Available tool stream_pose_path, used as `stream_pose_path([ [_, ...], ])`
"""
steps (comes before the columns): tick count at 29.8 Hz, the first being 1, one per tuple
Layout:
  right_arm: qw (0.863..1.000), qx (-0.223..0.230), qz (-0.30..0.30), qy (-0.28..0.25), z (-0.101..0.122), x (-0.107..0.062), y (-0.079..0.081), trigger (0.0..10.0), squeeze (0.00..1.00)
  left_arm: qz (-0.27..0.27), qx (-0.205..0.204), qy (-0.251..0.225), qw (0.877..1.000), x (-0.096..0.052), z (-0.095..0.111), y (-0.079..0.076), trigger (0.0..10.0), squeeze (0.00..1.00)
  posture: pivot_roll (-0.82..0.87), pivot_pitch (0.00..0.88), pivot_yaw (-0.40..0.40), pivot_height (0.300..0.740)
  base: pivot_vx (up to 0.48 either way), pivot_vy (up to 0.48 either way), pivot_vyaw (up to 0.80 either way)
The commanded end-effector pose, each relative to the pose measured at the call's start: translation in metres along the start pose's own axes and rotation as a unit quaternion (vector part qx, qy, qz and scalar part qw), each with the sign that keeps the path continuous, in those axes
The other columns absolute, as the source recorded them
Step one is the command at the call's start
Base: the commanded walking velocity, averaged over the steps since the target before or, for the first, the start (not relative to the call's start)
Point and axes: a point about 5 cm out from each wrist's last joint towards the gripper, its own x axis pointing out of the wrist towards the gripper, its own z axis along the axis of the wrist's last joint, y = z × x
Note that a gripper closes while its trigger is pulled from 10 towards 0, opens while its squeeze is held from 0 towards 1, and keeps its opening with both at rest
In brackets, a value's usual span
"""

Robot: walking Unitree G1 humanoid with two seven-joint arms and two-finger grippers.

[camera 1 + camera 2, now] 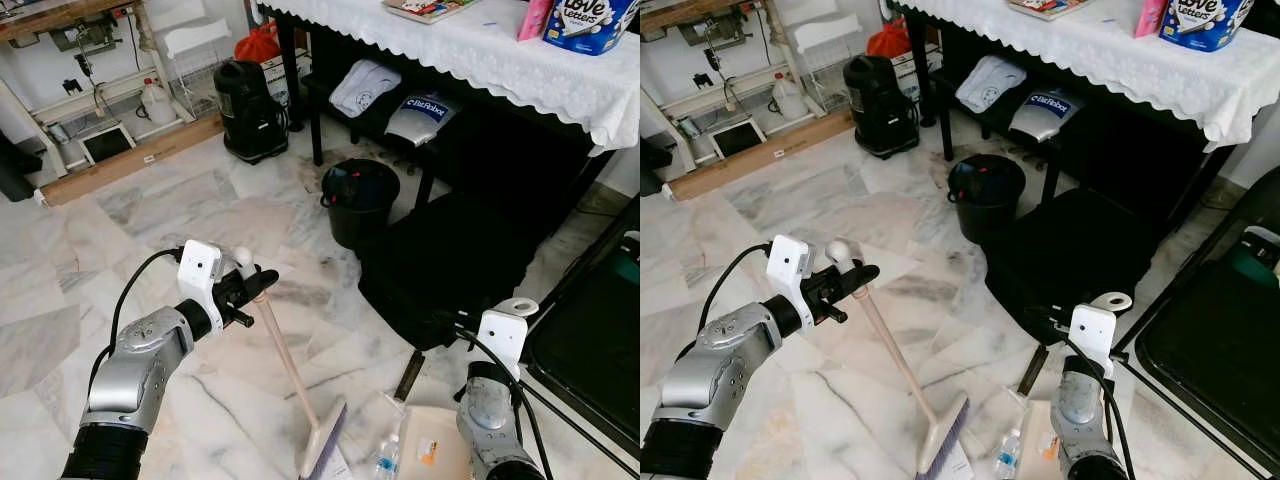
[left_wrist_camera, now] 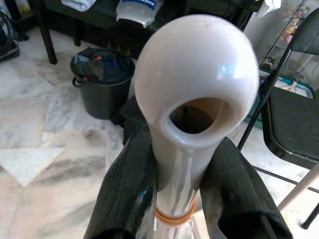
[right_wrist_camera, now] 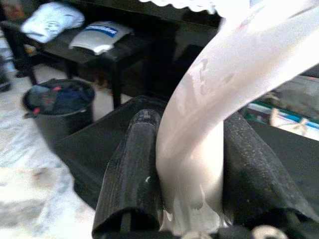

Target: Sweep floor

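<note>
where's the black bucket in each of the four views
Left eye view: black bucket upper centre, on the marble floor before the dark bench.
Right eye view: upper centre, slightly further left.
Left wrist view: upper left, behind the white broom handle that the left gripper clamps.
Right wrist view: left edge, mid-height.
Shared landmark: the white-and-blue bag on the bench behind the bucket.
</note>
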Motion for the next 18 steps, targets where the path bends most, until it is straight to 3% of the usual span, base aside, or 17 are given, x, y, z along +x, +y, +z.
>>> stream_pose_path([
  [1,0.996,0.056,0.02,0.065,-0.0148,-0.0183,0.0268,10.0,0.0,0.006,0.009,-0.001,1.0,-0.0014,0.0008,0.0038,10.0,0.0,0.02,0.13,0.131,0.74,0.0,0.0,0.0],
  [10,0.995,0.066,0.035,0.064,-0.0085,-0.0102,0.0307,10.0,0.0,0.003,0.009,0.0,1.0,-0.0002,-0.0009,0.0021,10.0,0.0,0.03,0.133,0.127,0.74,0.0,0.0,0.0],
  [18,0.995,0.069,0.039,0.068,-0.0087,-0.0095,0.0314,10.0,0.0,0.001,0.025,0.033,0.999,-0.0028,-0.0083,0.0045,10.0,0.0,0.03,0.133,0.13,0.74,0.0,0.0,0.0],
])
